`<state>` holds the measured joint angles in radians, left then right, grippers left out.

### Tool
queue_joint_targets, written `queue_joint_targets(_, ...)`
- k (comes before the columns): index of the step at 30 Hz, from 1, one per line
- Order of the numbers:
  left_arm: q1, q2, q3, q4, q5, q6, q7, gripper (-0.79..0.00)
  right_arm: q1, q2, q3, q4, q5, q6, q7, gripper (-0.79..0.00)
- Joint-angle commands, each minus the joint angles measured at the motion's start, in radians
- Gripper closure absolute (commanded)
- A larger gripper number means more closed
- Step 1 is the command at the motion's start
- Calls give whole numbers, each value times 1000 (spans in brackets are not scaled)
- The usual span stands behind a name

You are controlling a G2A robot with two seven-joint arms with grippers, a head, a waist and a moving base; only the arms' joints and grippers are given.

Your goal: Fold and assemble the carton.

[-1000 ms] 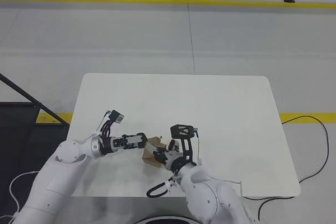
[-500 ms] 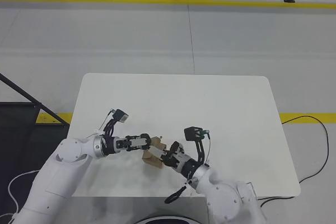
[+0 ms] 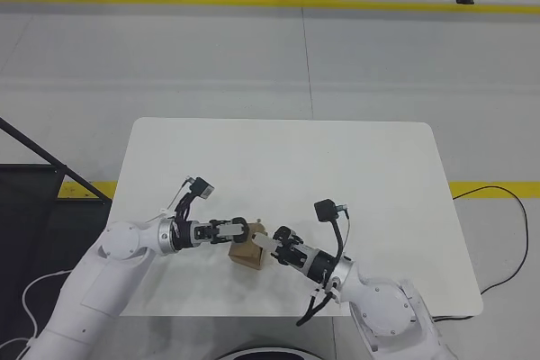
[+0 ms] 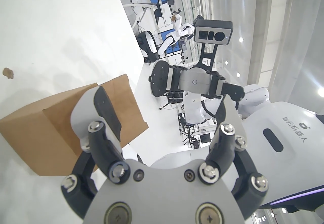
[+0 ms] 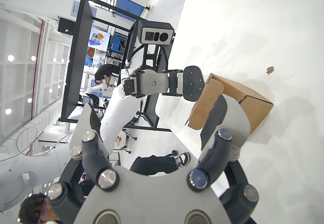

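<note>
- Near the front edge of the table (image 3: 369, 180), you see one brown carton (image 3: 246, 256), partly folded, with a flap raised.
- Two claws flank it, each just beside the cardboard: the left claw (image 3: 238, 231) on one side, the right claw (image 3: 272, 245) on the other.
- Both claws are spread wide and grasp nothing; you cannot tell whether either one touches the carton.
- One small brown scrap (image 4: 8, 73) lies on the table near the carton.

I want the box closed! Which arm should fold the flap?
Probably left: the left gripper, open, is right at the raised flap of the carton; the right gripper is beside it.
</note>
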<state>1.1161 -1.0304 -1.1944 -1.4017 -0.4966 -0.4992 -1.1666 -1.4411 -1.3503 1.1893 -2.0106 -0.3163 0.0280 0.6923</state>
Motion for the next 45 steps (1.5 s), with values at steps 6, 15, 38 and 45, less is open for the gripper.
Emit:
queue_joint_targets(6,-11,-3,12,11,-2,-1,0,-785,-3,0,-5,16,13,4,-13,-785)
queue_joint_targets(15,-9,-3,10,18,-5,-6,0,-785,50,0,-43,92,75,18,17,-785)
queue_joint_targets(38,-16,-7,25,9,6,-2,3,-785,104,6,-113,155,53,38,-10,-785)
queue_joint_targets(45,-18,-8,28,8,6,-2,5,-785,102,10,-116,157,53,34,-29,-785)
